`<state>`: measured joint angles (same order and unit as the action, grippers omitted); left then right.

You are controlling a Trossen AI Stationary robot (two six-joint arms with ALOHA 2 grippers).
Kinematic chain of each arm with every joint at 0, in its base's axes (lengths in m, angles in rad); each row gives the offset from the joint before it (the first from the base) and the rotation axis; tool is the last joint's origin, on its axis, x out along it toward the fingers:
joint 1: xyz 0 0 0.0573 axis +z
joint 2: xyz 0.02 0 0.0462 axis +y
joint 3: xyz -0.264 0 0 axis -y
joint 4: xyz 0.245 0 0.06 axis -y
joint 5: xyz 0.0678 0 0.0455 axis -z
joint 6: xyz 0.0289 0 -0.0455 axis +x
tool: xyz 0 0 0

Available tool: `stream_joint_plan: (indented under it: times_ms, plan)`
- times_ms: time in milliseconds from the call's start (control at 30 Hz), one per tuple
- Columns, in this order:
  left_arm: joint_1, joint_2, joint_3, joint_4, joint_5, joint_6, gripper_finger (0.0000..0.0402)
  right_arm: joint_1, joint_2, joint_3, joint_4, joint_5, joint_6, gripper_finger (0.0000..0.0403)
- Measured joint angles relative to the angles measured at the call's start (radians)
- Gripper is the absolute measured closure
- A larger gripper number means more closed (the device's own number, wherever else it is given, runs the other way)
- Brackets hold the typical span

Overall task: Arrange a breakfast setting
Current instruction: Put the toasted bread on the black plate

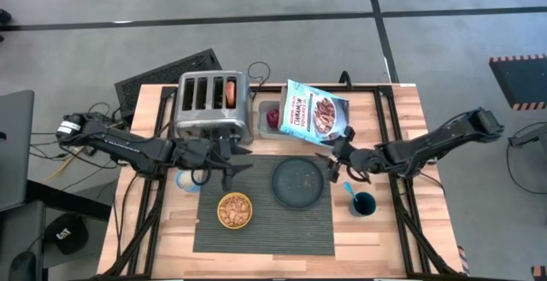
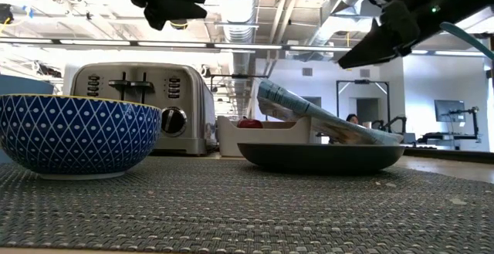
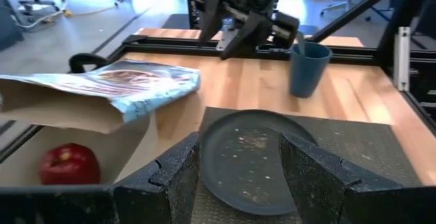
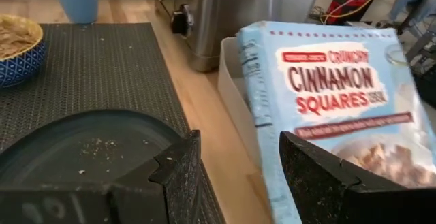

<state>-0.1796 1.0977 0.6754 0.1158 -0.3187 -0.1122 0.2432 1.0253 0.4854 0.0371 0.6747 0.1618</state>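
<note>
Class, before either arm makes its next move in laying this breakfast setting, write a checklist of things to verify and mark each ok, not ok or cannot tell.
1. Left pincer open and empty: ok.
2. Right pincer open and empty: ok.
3. Dark plate on the placemat, nothing on it but crumbs: ok.
4. Bowl filled with cereal, on the placemat: ok.
5. Bagel served on the plate: not ok, a piece is in the toaster.
6. Red apple free to grasp: not ok, the cereal box lies partly over it.

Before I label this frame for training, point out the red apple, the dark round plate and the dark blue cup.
red apple [image 3: 69, 164], left wrist view, middle of its skin.
dark round plate [image 1: 298, 181], high view, bare centre.
dark blue cup [image 3: 308, 69], left wrist view, side wall.
</note>
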Motion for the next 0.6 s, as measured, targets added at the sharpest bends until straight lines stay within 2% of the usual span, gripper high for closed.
stream_joint_plan:
  times_ms: [133, 300, 467, 600]
  plan:
    - [-0.018, 0.000, 0.020, -0.021, -0.034, -0.015, 0.0216, 0.000, 0.089, 0.000, 0.094, -0.005, -0.020, 0.0175]
    - [0.003, -0.001, 0.201, -0.247, -0.160, -0.029, 0.0216, 0.000, 0.181, 0.000, 0.190, -0.007, -0.039, 0.0175]
    - [0.087, 0.002, 0.374, -0.499, -0.327, -0.069, 0.0216, -0.001, 0.238, 0.000, 0.236, -0.019, -0.040, 0.0175]
    - [0.208, 0.002, 0.463, -0.648, -0.356, -0.121, 0.0216, 0.000, 0.257, 0.000, 0.243, -0.023, -0.040, 0.0175]
